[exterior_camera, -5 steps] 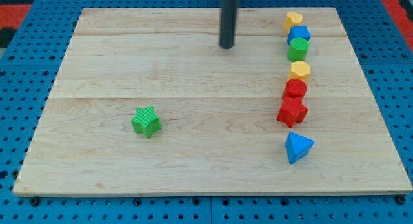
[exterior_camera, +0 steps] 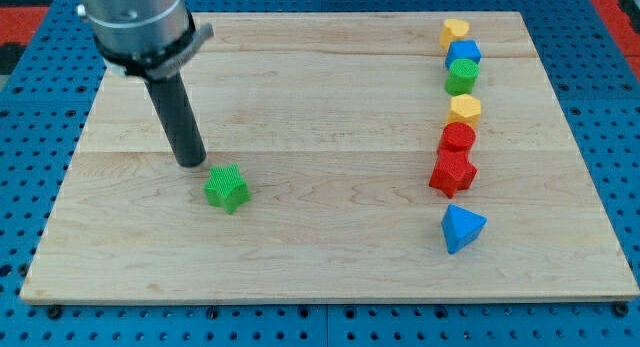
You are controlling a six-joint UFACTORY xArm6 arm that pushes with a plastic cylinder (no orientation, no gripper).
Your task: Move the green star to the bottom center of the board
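Observation:
The green star (exterior_camera: 227, 188) lies on the wooden board (exterior_camera: 320, 257), left of centre and a little below the middle. My tip (exterior_camera: 190, 163) rests on the board just up and to the left of the star, a small gap away from it. The rod rises from there toward the view's top left, with the arm's grey end above it.
A column of blocks runs down the view's right: yellow block (exterior_camera: 455, 31), blue block (exterior_camera: 463, 53), green cylinder (exterior_camera: 462, 76), yellow block (exterior_camera: 464, 110), red cylinder (exterior_camera: 458, 138), red star (exterior_camera: 452, 173), blue triangular block (exterior_camera: 462, 228). Blue pegboard surrounds the board.
My tip has moved from the board's top centre down and to the left, ending close beside the green star. No block has moved.

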